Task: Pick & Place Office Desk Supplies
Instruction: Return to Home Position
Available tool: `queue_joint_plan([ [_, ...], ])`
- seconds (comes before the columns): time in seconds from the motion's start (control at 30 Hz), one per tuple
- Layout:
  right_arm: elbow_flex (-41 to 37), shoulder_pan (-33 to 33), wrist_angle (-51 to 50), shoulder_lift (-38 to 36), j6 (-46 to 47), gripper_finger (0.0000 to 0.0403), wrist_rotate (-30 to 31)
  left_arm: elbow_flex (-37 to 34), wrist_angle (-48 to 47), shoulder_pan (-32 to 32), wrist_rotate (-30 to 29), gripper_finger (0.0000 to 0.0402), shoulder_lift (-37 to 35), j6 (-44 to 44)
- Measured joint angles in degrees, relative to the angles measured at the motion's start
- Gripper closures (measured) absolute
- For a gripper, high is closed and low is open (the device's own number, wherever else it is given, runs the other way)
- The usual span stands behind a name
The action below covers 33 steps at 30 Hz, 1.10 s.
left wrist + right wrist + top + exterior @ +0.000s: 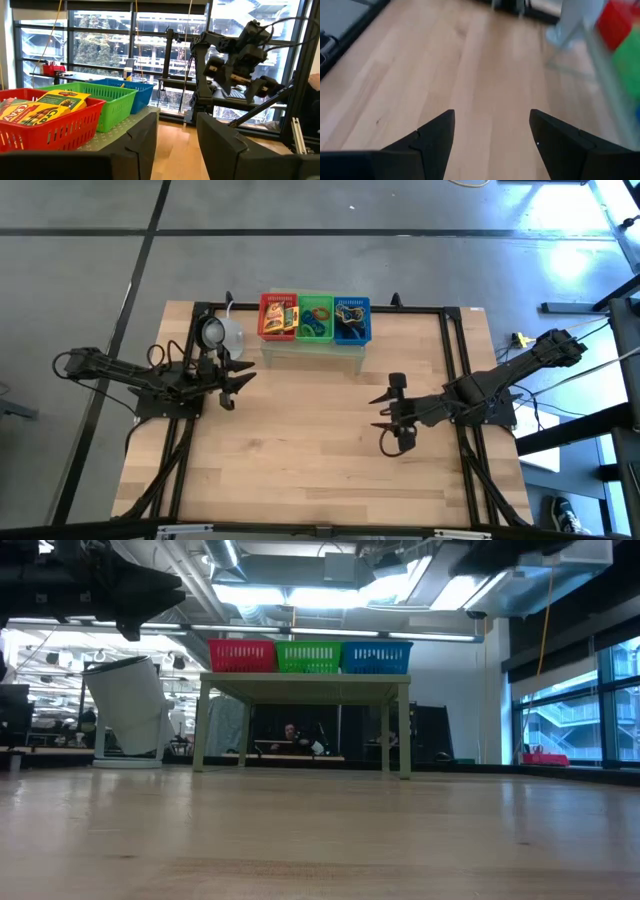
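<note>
from above we find the loops (316,327) in the green bin (315,304) and blue bin (351,304) too small to sort, low view walls hide them from us, red bin (615,20) blurred and cut off in the right wrist view

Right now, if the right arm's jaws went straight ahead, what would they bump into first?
Likely only the bare wooden table; the right gripper, jaws open, has the mesh stand off to one side. Depth is unclear.
</note>
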Motion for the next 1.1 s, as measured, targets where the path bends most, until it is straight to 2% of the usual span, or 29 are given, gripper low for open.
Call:
queue_joint_plan([
  [0.27,0.0,-0.3,18.0,1.2,-13.5,0.0144,0.0,0.0,0.0,0.0,0.0,0.0267,0.0,0.0],
  [0.43,0.0,-0.4,17.1,2.1,-13.0,0.0144,2.7,0.0,0.0,0.0,0.0,0.027,0.0,0.0],
  [0.6,0.0,-0.4,18.5,2.1,-10.3,0.0144,-3.3,0.0,0.0,0.0,0.0,0.0267,0.0,0.0],
  [0.67,0.0,-0.5,21.6,2.1,-10.3,0.0144,-2.9,0.0,0.0,0.0,0.0,0.0265,0.0,0.0],
  [0.77,0.0,-1.0,24.5,1.5,-8.8,0.0144,6.2,0.0,0.0,0.0,0.0,0.0265,0.0,0.0],
  [0.9,0.0,-1.0,19.0,-0.7,0.9,0.0144,23.0,0.0,0.0,0.0,0.0,0.0265,0.0,0.0],
  [0.97,0.0,-1.0,15.1,-1.2,5.1,0.0144,25.2,0.0,0.0,0.0,0.0,0.0266,0.0,0.0],
  [1.1,0.0,-1.8,13.9,-3.3,4.8,0.0144,22.5,0.0,0.0,0.0,0.0,0.0268,0.0,0.0],
])
